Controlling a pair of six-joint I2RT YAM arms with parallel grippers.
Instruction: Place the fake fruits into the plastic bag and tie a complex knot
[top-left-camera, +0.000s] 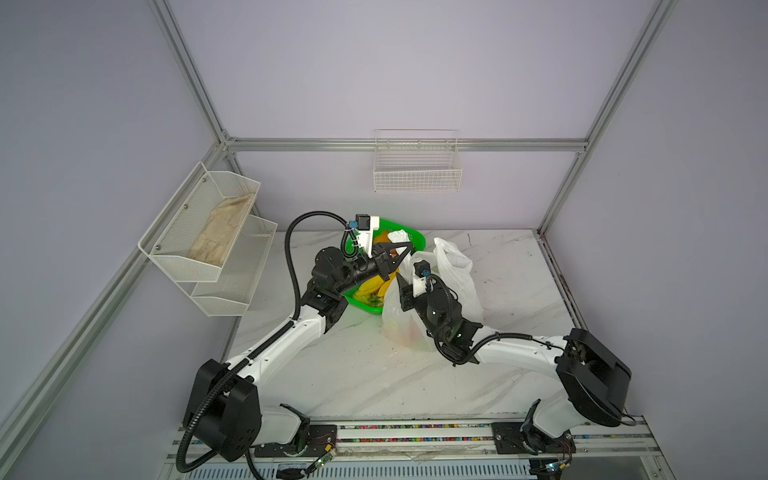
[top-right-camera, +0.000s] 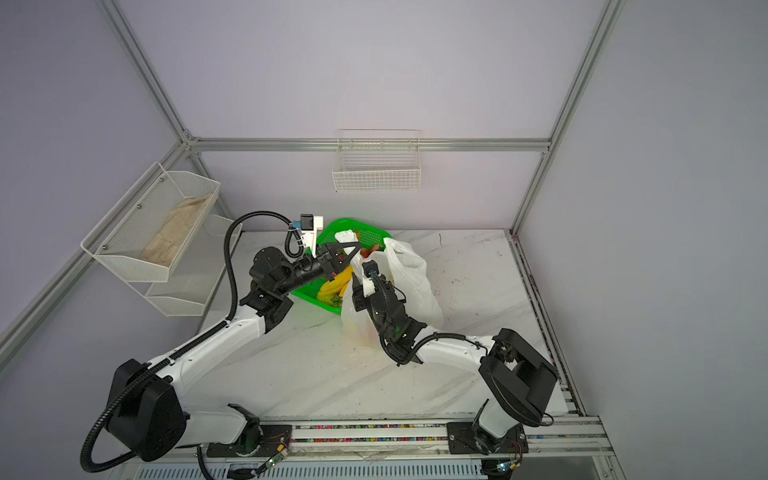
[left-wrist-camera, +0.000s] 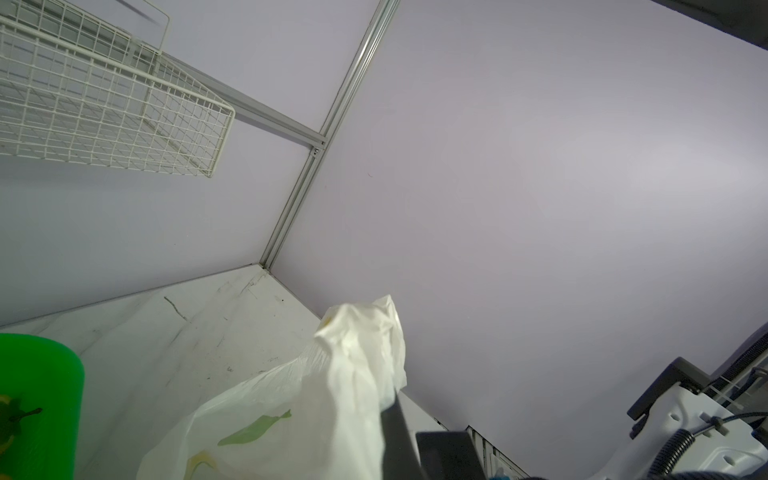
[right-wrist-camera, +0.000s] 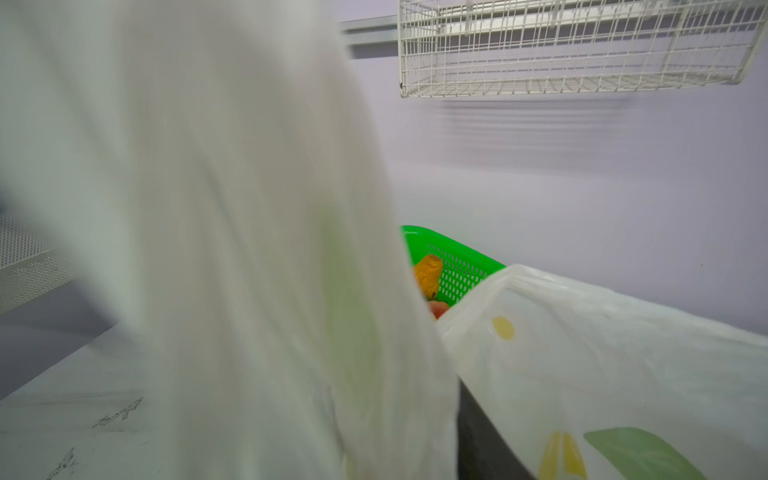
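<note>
The plastic bag (top-left-camera: 457, 274) (top-right-camera: 411, 274) stands on the table beside the green basket, its mouth pulled apart. My left gripper (top-left-camera: 409, 249) (left-wrist-camera: 386, 403) is shut on one bunched white handle (left-wrist-camera: 365, 353), held up over the basket. My right gripper (top-left-camera: 401, 286) (right-wrist-camera: 395, 415) is at the bag's near rim. Blurred film fills its jaws and only one dark finger (right-wrist-camera: 473, 432) shows. Yellow bananas (top-left-camera: 370, 289) and an orange fruit (right-wrist-camera: 430, 274) lie in the basket. Faint coloured fruits (top-left-camera: 409, 332) show through the bag. No knot is in view.
The green mesh basket (top-left-camera: 417, 239) touches the bag's left side. A white wire basket (top-left-camera: 417, 170) hangs on the back wall. A two-tier mesh shelf with a beige cloth (top-left-camera: 220, 237) is on the left wall. The marble table (top-left-camera: 374, 374) runs toward the front rail.
</note>
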